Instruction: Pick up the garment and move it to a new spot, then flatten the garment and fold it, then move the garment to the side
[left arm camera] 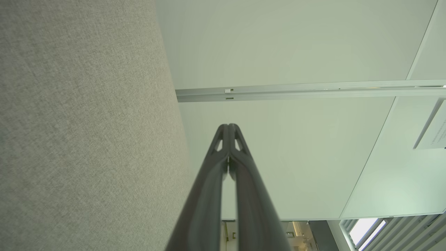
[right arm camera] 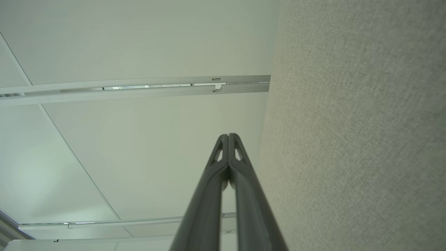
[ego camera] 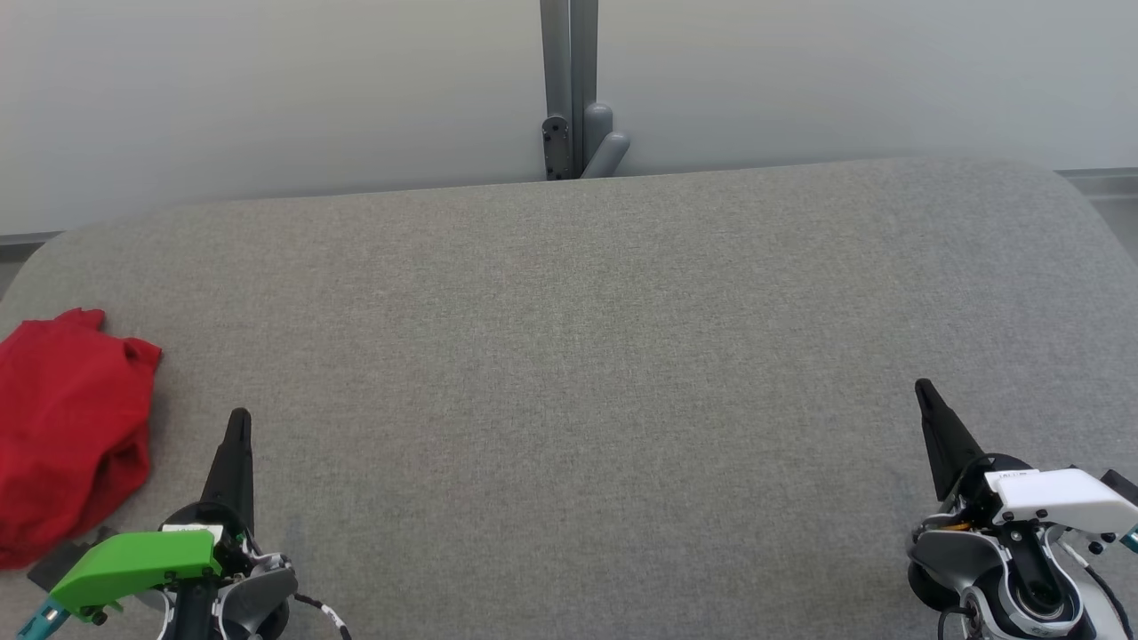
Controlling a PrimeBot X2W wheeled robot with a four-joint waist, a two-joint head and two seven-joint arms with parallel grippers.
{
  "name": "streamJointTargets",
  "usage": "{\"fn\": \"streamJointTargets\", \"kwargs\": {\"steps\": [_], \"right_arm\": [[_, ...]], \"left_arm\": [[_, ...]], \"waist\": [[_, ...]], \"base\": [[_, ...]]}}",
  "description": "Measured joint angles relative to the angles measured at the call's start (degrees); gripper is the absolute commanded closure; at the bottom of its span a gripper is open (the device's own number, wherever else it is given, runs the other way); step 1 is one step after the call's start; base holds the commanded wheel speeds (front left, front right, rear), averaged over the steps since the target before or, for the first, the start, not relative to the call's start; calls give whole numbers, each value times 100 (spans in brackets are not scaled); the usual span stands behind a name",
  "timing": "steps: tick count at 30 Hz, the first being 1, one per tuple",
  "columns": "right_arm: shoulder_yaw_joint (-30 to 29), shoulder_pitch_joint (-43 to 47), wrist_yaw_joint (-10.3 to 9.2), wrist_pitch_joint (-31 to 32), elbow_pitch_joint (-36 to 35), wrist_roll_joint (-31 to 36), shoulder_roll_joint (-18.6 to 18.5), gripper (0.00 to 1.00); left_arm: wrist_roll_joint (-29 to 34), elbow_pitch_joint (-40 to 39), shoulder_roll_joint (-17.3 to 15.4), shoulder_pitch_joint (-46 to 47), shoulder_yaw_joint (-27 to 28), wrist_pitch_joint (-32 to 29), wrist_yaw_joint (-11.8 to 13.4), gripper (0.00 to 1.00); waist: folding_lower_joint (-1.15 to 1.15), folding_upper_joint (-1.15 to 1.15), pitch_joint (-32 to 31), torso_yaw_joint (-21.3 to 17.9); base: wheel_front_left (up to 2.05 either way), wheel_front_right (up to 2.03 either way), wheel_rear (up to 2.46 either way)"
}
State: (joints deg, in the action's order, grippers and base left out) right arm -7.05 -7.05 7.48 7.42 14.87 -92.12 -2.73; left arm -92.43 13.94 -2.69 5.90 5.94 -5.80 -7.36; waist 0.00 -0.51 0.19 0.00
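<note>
The red garment [ego camera: 71, 436] lies crumpled in a loose heap at the left end of the grey fabric-topped bench [ego camera: 569, 356], toward its near side, and runs partly past the picture's edge. The left hand [ego camera: 238, 416] hovers over the bench's near left part, just beside the garment, its dark fingers apart from the cloth. In its own wrist view the left hand [left arm camera: 228, 126] has both fingertips pressed together, closed on nothing. The right hand [ego camera: 925, 388] sits over the bench's near right part, well apart from the garment. Its wrist view shows the right hand [right arm camera: 228, 135] likewise closed and empty. Behind the bench's far edge a grey post [ego camera: 569, 89] stands against a pale wall.
</note>
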Motion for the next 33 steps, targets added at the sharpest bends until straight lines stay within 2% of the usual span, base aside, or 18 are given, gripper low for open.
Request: {"fn": "streamJointTargets", "kwargs": {"steps": [17, 18, 27, 33], "right_arm": [[0, 0, 0, 1, 0, 0, 0, 100], [0, 0, 0, 1, 0, 0, 0, 0], [85, 227, -2, -69, 232, 64, 56, 0], [283, 227, -2, -266, 181, 348, -40, 0]], "left_arm": [[0, 0, 0, 0, 0, 0, 0, 100], [0, 0, 0, 0, 0, 0, 0, 0], [49, 285, 37, -229, -92, 93, 11, 0], [479, 285, 32, -229, -141, 245, 11, 0]], "waist": [[0, 0, 0, 0], [0, 0, 0, 0], [0, 0, 4, -1], [0, 0, 10, 0]], "base": [[0, 0, 0], [0, 0, 0], [0, 0, 0], [0, 0, 0]]}}
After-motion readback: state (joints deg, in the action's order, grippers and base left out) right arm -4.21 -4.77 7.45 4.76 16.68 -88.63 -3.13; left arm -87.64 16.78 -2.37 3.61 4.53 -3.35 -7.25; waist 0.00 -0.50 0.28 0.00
